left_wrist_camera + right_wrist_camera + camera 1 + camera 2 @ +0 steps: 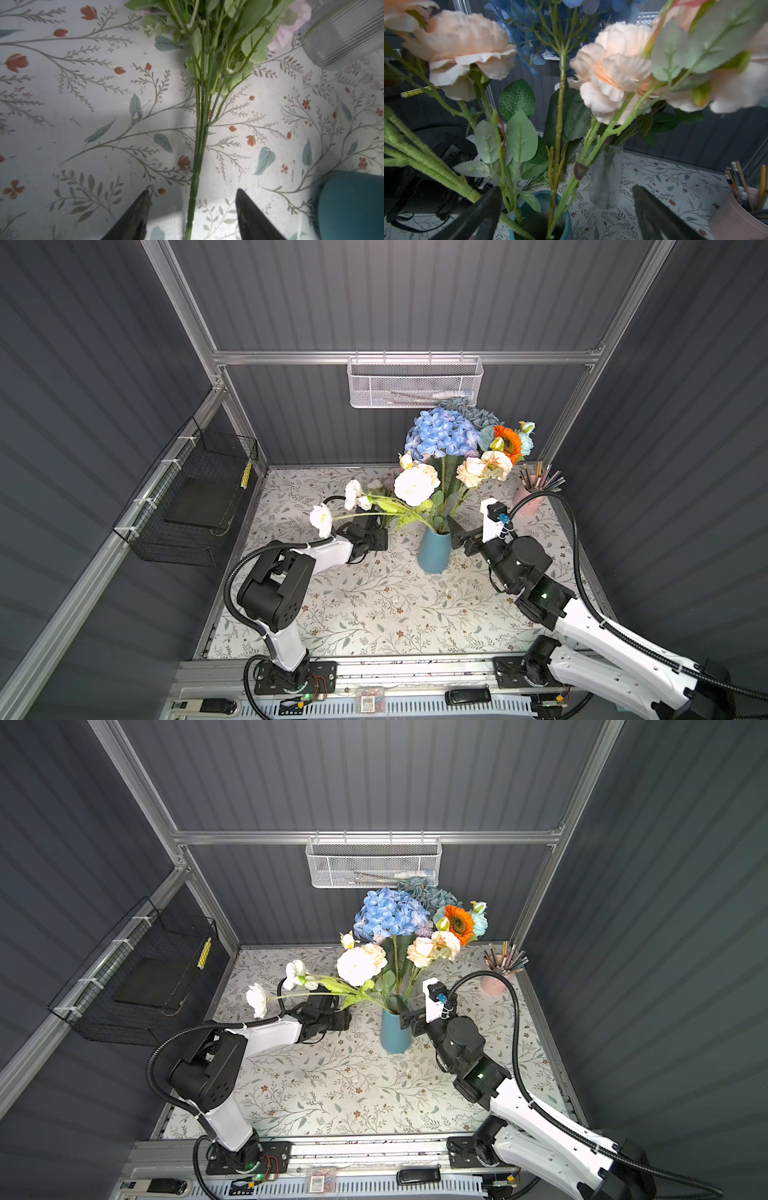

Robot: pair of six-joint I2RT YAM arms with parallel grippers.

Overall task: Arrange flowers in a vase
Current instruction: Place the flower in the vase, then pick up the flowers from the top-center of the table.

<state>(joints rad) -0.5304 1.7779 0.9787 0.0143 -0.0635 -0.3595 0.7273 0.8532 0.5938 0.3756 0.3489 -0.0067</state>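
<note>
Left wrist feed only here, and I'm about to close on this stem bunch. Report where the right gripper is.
Observer: The right gripper stands open beside the rim of the blue vase, stems between its jaws unclamped.
Operator: Say what that vase holds.
Observer: A blue hydrangea, peach blooms and white blooms.
Operator: Name anything else behind.
Observer: A pink cup of pencils at the far right corner of the table.

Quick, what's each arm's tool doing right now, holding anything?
Left tool: open around a green flower stem, not gripping it.
Right tool: open, holding nothing, by the blue vase.
</note>
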